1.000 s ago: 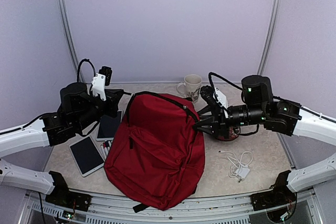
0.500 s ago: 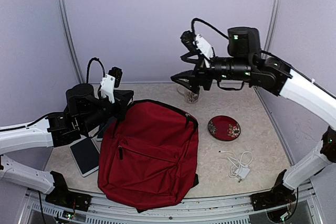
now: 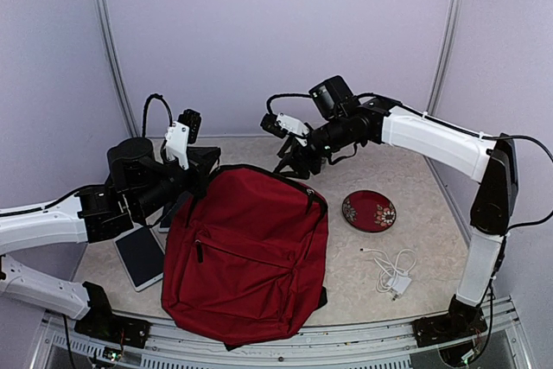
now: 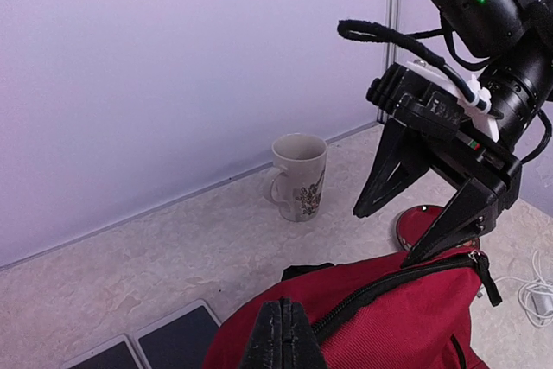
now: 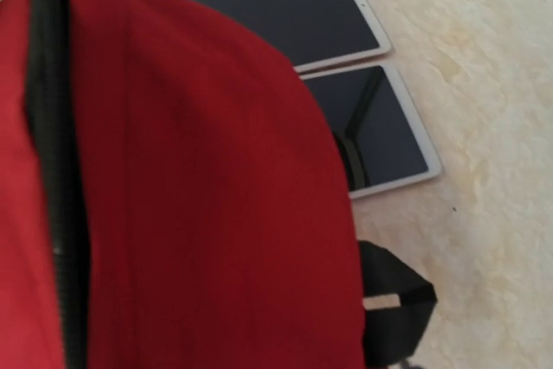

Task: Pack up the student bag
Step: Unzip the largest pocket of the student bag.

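The student bag [image 3: 246,248], dark red with black zippers, is held up by its top in the middle of the table. At its top left corner my left gripper [image 3: 206,172] is shut; in the left wrist view its fingers [image 4: 282,334] press together against the red cloth, and nothing shows between them. My right gripper [image 3: 292,172] hovers open over the bag's top edge, one finger [image 4: 445,231] reaching down to the main zipper [image 4: 389,287]. The right wrist view shows the bag's cloth [image 5: 199,196], a black strap [image 5: 393,300] and tablets, not its own fingers.
A flowered mug [image 4: 298,177] stands behind the bag near the back wall. A red plate [image 3: 369,211] and a white charger cable [image 3: 393,272] lie to the bag's right. Tablets [image 3: 143,255] [image 5: 294,19] [image 5: 380,127] lie left of the bag.
The bag slid left a second ago, then stayed put. The right arm rose high, then dropped to the bag's top edge with jaws spread. The left arm barely moved.
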`<state>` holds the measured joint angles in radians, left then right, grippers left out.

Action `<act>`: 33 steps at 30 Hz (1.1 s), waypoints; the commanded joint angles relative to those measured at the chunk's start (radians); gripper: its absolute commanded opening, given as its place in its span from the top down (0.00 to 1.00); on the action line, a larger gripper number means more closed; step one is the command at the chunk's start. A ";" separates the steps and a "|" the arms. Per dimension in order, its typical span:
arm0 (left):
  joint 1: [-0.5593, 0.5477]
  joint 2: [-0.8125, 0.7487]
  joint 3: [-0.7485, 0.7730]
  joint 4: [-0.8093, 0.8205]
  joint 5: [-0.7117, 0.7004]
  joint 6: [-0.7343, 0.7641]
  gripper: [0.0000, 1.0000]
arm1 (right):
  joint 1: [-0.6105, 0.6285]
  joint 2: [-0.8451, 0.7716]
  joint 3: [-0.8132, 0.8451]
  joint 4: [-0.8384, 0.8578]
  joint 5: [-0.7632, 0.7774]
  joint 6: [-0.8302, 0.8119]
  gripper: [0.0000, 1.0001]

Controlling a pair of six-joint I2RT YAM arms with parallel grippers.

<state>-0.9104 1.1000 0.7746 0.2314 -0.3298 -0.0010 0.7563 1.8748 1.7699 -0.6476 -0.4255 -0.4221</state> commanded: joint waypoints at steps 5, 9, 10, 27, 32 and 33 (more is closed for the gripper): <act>-0.005 -0.007 0.011 0.052 -0.005 0.010 1.00 | -0.026 -0.087 0.001 -0.031 -0.116 -0.005 0.39; -0.005 -0.014 0.009 0.048 -0.010 0.007 1.00 | -0.028 -0.126 -0.038 -0.020 -0.136 0.025 0.39; -0.005 -0.016 0.009 0.048 -0.009 0.007 1.00 | -0.028 -0.139 -0.068 -0.007 -0.123 0.033 0.39; -0.006 -0.010 0.016 0.041 -0.001 0.007 1.00 | -0.029 -0.151 -0.218 0.074 -0.051 0.084 0.47; -0.006 -0.011 0.017 0.038 -0.002 0.010 1.00 | -0.044 -0.146 -0.209 0.085 -0.025 0.089 0.52; -0.006 -0.010 0.017 0.040 -0.002 0.010 1.00 | -0.044 -0.140 -0.208 0.083 -0.019 0.089 0.52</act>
<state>-0.9104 1.1000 0.7746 0.2310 -0.3298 0.0017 0.7273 1.7111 1.5562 -0.5869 -0.4778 -0.3454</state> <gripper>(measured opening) 0.005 0.481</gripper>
